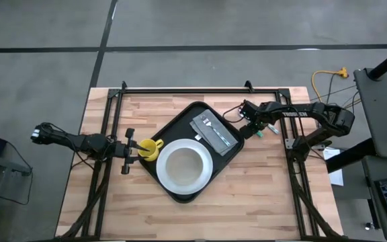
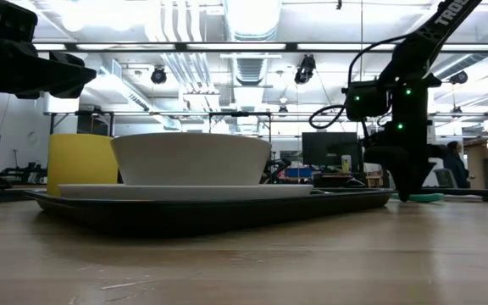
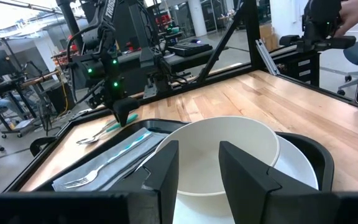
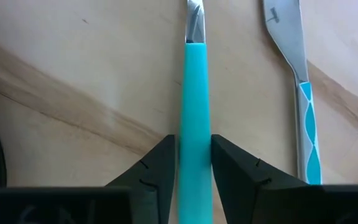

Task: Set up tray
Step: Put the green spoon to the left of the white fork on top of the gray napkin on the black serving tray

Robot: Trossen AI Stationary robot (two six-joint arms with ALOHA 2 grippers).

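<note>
- Left claw (image 1: 132, 146): left-centre of the high view, just beside the yellow cup (image 1: 151, 149). Fingers spread with nothing between them; the left wrist view shows the gap.
- Yellow cup: on the left edge of the tray (image 1: 181, 122), touching the white plate's (image 1: 205, 172) rim area.
- Tray: black, set diagonally at centre of the wooden tabletop (image 1: 247, 195).
- White bowl (image 1: 183, 165): sits on the white plate, lower half of the tray.
- Napkin (image 1: 216, 132) with a fork (image 3: 104, 163) on it: upper-right part of the tray.
- Right claw (image 1: 250, 130): right of centre, just off the tray's right corner, down at the tabletop. Fingers are closing around a teal-handled utensil (image 4: 194, 118); which utensil cannot be told.
- Second utensil (image 4: 302, 93), teal-patterned handle: lies on the tabletop just beside the first one, not touching.
</note>
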